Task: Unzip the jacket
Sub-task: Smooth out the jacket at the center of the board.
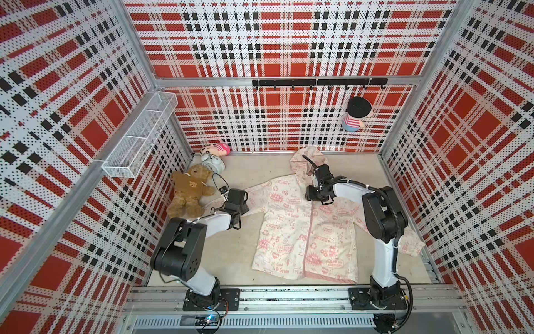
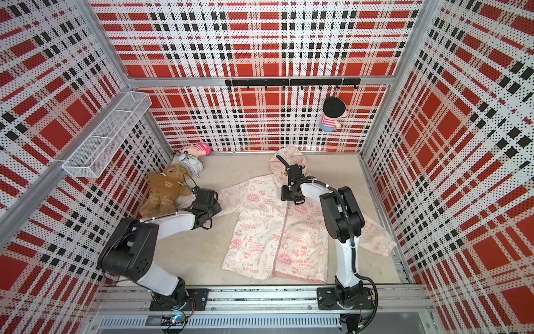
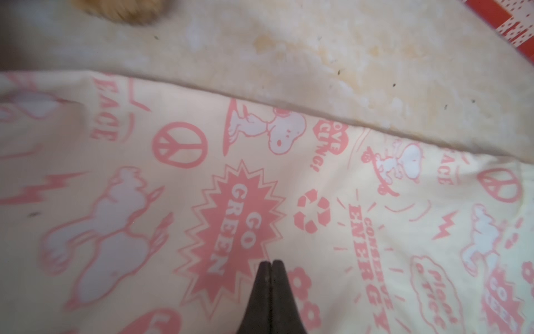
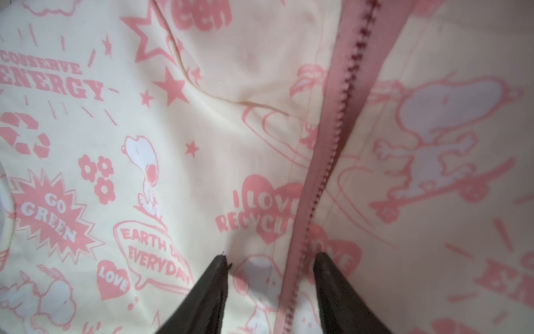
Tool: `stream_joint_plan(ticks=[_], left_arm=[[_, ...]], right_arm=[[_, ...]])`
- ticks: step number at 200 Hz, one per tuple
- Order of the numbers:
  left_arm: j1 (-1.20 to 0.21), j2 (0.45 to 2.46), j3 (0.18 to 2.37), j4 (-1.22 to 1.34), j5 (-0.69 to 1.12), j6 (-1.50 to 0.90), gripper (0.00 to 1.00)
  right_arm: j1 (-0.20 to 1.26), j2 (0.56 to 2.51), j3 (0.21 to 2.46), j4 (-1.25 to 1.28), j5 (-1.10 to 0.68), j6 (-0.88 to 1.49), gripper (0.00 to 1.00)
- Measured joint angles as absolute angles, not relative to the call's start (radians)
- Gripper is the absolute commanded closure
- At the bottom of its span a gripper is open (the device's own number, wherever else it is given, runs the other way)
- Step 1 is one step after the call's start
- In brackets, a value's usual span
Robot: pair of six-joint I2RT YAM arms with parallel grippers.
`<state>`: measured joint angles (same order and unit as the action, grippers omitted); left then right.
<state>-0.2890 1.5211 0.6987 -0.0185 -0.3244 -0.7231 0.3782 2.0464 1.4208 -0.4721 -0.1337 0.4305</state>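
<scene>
Across the centre and right half of the desk (image 1: 231, 257), the jacket (image 1: 300, 231) lies flat and front up, with its hood toward the far edge and its pink hem toward the near edge; both top views show this. The flat spread leaves the zipper (image 4: 332, 138) exposed along the garment's midline. Its teeth are meshed along the whole stretch seen in the right wrist view, and the slider is not in that view.

The right arm (image 1: 381, 219) rises from the near edge, bends at the elbow and reaches over the collar area with the wrist pitched down. The right gripper (image 4: 270, 260) is parted, one finger on either side of the zipper tape, probably lined up to find the pull.

The left arm (image 1: 213, 221) extends low toward the left sleeve, near the teddy bear (image 1: 189, 191). The left gripper (image 3: 270, 264) has its fingertips pressed together over the sleeve print; whether cloth is nipped between them cannot be told. It is moving quickly over the sleeve, not anchoring the jacket.
</scene>
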Motion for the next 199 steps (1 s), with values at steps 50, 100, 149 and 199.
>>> stream_joint_plan(ticks=[50, 100, 149, 199], left_arm=[[-0.344, 1.300, 0.773, 0.038, -0.395, -0.671, 0.28], [-0.340, 1.693, 1.189, 0.049, -0.284, -0.619, 0.33], [-0.414, 1.980, 1.425, 0.047, -0.143, -0.596, 0.34], [-0.470, 2.146, 1.588, 0.076, -0.046, -0.637, 0.50]], right_arm=[[0.298, 2.078, 1.778, -0.560, -0.145, 0.382, 0.35], [0.220, 2.354, 2.237, -0.513, -0.220, 0.395, 0.39], [0.194, 2.573, 2.288, -0.567, -0.277, 0.421, 0.35], [0.185, 2.614, 2.371, -0.646, -0.231, 0.411, 0.73]])
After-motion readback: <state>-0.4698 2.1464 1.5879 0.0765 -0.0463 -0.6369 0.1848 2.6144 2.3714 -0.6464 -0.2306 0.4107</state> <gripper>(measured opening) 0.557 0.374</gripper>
